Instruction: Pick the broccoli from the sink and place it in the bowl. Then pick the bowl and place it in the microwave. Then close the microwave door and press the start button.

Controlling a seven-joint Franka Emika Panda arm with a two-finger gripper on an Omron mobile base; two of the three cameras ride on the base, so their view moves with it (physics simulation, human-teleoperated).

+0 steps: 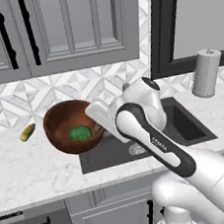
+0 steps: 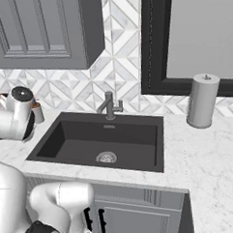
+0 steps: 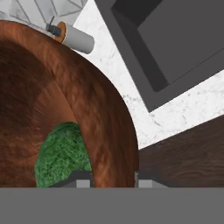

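So the gripper (image 3: 113,179) is clamped on the bowl (image 1: 61,127), one finger (image 3: 78,179) inside the rim and the other outside it, with the wall pinched between them. In the left base view the bowl looks tilted and raised off the marble counter (image 1: 37,173), just left of the sink (image 2: 110,138), though I can't really tell how high it sits. The broccoli (image 1: 80,133) is down in the bottom of the bowl, right by the inside finger. Left of the bowl there's a corn cob (image 1: 27,132) lying on the counter. Further back, the faucet (image 2: 109,105) stands behind the sink basin, and a paper towel roll sits far right against the tiled wall.
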